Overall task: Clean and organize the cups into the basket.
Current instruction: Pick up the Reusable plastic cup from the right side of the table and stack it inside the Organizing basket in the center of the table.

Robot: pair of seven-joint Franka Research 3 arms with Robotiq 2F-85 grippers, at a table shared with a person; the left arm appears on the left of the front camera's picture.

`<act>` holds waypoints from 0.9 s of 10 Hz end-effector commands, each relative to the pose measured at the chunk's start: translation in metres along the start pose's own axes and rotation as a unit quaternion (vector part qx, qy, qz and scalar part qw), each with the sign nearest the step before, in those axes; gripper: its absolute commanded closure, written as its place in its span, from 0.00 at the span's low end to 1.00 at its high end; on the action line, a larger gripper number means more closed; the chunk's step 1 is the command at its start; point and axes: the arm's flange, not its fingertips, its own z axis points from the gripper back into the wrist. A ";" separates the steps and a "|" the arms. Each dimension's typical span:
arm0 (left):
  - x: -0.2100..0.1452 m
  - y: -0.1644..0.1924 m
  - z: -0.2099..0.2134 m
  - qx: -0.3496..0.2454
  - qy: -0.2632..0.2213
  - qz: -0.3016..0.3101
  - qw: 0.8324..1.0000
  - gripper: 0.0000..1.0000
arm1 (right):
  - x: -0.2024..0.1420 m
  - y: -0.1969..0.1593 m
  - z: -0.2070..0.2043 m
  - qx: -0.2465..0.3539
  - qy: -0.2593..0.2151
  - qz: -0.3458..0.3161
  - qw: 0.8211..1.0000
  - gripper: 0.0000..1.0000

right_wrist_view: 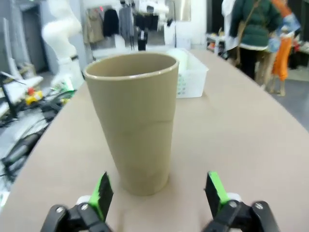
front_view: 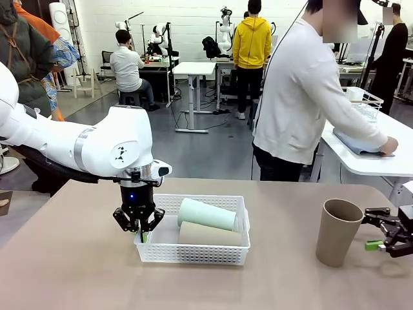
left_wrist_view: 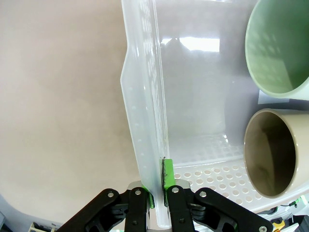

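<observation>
In the front view the left gripper is pinched shut on the left wall of the basket, which sits mid-table; inside it the mint cup and a lying tan cup rest on their sides, long axes running across the table, mouths towards the robot's left. The standing tan cup is upright near the right edge, mouth up, with the right gripper spread wide just beside it. In the left wrist view the left gripper's green pads clamp the thin basket wall, and both lying cups, mint and tan, show their open mouths to the camera. In the right wrist view the standing tan cup stands ahead of the wide right gripper's fingers, slightly off towards one pad, untouched. To take it well, I judge the right arm should centre the cup, close low on its narrower body, and the left hold the basket steady
</observation>
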 end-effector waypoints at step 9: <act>-0.001 -0.001 0.001 0.000 -0.002 -0.002 1.000 1.00 | -0.011 -0.053 -0.055 0.093 -0.002 -0.024 0.995 0.00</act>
